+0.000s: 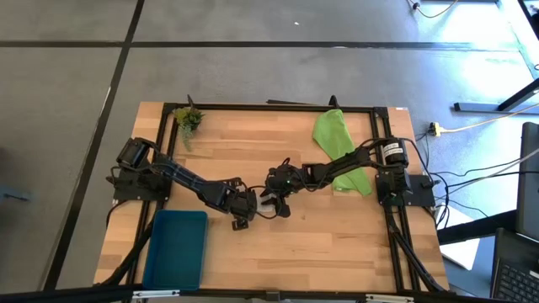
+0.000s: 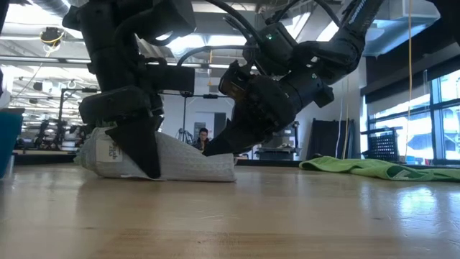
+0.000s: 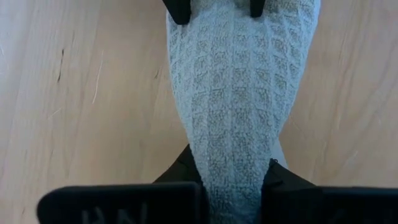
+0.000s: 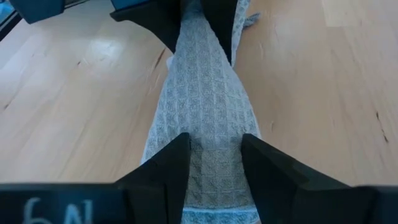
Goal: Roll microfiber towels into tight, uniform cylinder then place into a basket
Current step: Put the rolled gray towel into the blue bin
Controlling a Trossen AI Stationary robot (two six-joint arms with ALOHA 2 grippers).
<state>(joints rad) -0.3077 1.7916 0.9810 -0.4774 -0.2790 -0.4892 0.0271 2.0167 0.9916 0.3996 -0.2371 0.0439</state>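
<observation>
The light grey towel [image 2: 180, 162] lies bunched into a long, narrow roll at the table's middle, resting on the wood. My left gripper [image 1: 246, 217] is shut on its middle and my right gripper [image 1: 276, 200] is part open over its right end, and the two grippers face each other along it. In the high view the grippers hide most of it. The lime green towel [image 1: 337, 143] lies spread at the far right, under the right arm. The teal basket [image 1: 177, 248] stands at the near left. My left gripper pinches the grey towel's middle between its two fingers [image 3: 124, 202], which come from above and point down. That part stays on the table. My right gripper holds its two fingers apart over the towel's right end [image 4: 214, 158]. It comes slanting down from the table's right. The towel runs on from that end along the table toward the other gripper.
A small green plant sprig [image 1: 187, 118] sits at the far left corner. The basket also shows at the left edge of the low view [image 2: 6, 140]. Bare wood lies along the near side of the table [image 1: 320, 252]. A person shows far off in the room [image 2: 203, 137].
</observation>
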